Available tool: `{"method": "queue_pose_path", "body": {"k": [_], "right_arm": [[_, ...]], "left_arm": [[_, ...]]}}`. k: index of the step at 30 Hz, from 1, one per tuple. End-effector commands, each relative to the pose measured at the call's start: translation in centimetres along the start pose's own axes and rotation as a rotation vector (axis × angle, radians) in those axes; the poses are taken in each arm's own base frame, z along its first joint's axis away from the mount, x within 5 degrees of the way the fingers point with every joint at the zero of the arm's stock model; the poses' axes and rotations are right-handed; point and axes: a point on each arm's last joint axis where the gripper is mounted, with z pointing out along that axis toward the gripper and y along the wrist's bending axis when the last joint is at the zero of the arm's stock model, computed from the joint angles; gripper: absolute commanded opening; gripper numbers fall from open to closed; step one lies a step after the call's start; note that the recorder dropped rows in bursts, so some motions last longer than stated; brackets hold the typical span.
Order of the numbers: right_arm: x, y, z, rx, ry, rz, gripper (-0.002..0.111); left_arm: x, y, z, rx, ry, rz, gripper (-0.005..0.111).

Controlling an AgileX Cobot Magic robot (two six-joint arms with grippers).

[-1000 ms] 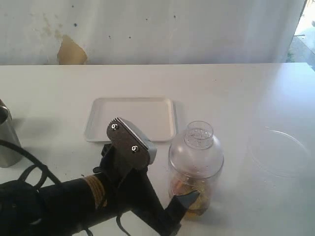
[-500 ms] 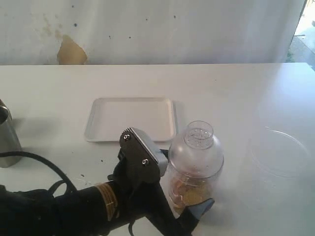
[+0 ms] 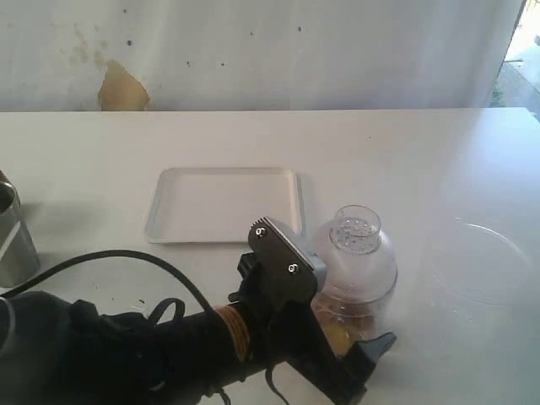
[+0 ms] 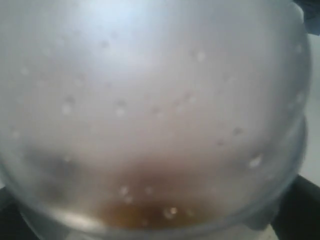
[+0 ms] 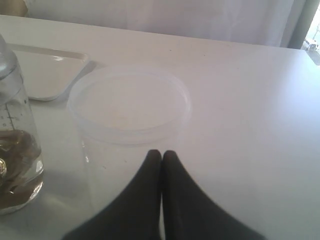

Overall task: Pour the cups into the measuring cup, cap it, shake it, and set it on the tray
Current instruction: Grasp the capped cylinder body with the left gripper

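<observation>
The capped measuring cup (image 3: 364, 285) stands on the table in front of the tray's (image 3: 224, 202) right corner, with brown liquid in its bottom. Its clear domed cap (image 3: 354, 229) sits on top. My left gripper (image 3: 359, 327) is open at full width and reaches around the cup's lower body; one dark fingertip (image 3: 377, 346) shows past the cup's right side. The cup (image 4: 160, 115) fills the left wrist view. The steel tumbler (image 3: 12, 240) stands at the far left edge. The wooden cup is just in view behind it. My right gripper (image 5: 161, 152) is shut and empty, close in front of a wide clear container.
The wide unmarked clear container (image 3: 483, 261) stands on the right of the table, also in the right wrist view (image 5: 129, 102). The left arm's black body and cable (image 3: 126, 337) cover the near left of the table. A wall runs behind the table's far edge.
My left arm has swept to the right and closed in around the measuring cup. The cup has shifted a little to the right. The jaws have kept the same width.
</observation>
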Motion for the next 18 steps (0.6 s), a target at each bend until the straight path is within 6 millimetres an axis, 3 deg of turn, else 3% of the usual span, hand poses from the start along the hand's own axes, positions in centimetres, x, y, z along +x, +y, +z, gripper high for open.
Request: {"method": "queue_pose_path", "body": {"k": [1,10,11,13,14,16,18], "right_arm": [[0.0,0.0,0.0,-0.002,-0.005,-0.005,0.0],[0.0,0.0,0.0,-0.002,-0.005,-0.005,0.0],[0.0,0.0,0.0,-0.002,-0.005,-0.005,0.0],[0.0,0.0,0.0,-0.002,-0.005,-0.005,0.0],[0.0,0.0,0.0,-0.002,-0.005,-0.005,0.0],[0.0,0.0,0.0,-0.002,-0.005,-0.005,0.0],[0.0,0.0,0.0,-0.002,-0.005,-0.005,0.0]], "left_arm": [[-0.8,-0.1,0.4,0.002,-0.048,-0.006,0.105],[-1.4,0.1,1.1,-0.019,-0.009,-0.037,0.101],[-1.3,0.1,1.1,-0.026,0.005,-0.047,0.095],[-1.3,0.2,1.1,-0.034,0.011,-0.058,0.065],[-1.2,0.1,1.0,-0.028,0.023,-0.051,0.031],[-1.5,0.0,0.6,-0.008,0.064,0.009,0.001],[-2.9,0.0,-0.3,-0.011,0.057,0.023,0.0]]}}
